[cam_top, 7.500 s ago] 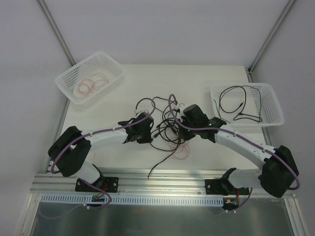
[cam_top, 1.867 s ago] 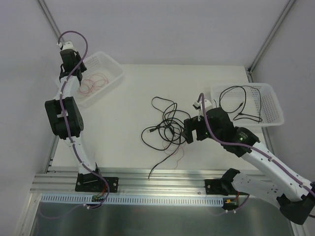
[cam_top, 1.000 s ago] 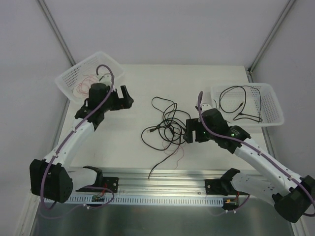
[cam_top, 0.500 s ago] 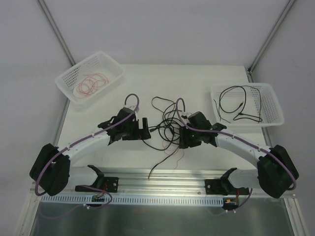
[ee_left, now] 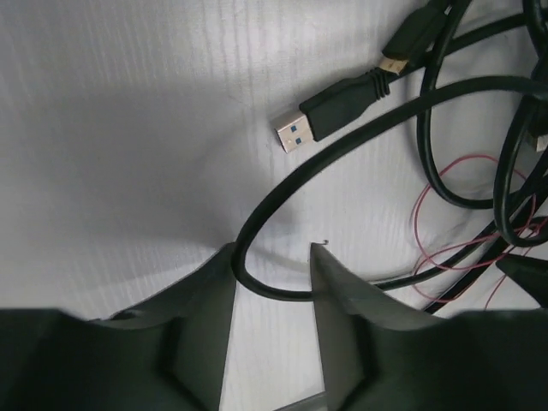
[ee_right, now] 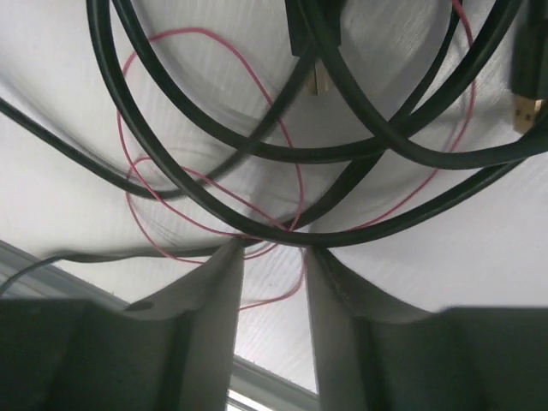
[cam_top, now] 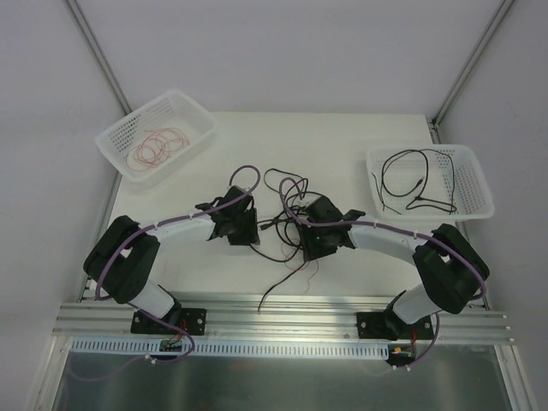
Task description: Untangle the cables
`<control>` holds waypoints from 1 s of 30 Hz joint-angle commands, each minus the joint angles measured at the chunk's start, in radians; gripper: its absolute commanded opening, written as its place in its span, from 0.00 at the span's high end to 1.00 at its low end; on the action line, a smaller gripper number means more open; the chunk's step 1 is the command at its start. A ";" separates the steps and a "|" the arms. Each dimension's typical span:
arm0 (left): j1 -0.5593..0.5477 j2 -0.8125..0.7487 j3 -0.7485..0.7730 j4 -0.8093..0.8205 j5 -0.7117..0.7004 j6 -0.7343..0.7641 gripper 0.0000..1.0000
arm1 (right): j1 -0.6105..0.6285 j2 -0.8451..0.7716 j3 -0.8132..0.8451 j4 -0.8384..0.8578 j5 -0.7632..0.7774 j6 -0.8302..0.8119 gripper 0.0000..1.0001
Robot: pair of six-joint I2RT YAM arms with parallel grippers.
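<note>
The cables (cam_top: 289, 224) sit knotted at the middle of the table (cam_top: 360, 145). The left gripper (ee_left: 272, 267) is spread, straddling a black loop. The USB plug (ee_left: 295, 130) lies diagonally in the left wrist view, metal end pointing lower-left. The right gripper (ee_right: 272, 257) is spread too, over crossing black and red strands.

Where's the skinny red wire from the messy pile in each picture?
Top external: red wire shows faintly, just on the near side of the right gripper.
Left wrist: right side, lower half.
Right wrist: loops across the middle.
Shared landmark: black cables crossing it.
</note>
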 commanded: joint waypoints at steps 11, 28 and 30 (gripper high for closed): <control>0.089 0.038 0.007 -0.010 -0.151 -0.054 1.00 | 0.025 -0.227 0.048 -0.171 0.139 -0.026 0.99; 0.402 -0.096 -0.102 -0.050 -0.170 -0.031 1.00 | -0.227 -0.749 0.518 -0.592 0.283 -0.247 0.99; 0.406 -0.099 -0.109 -0.052 -0.171 -0.037 1.00 | -0.227 -0.771 0.609 -0.585 0.280 -0.258 0.99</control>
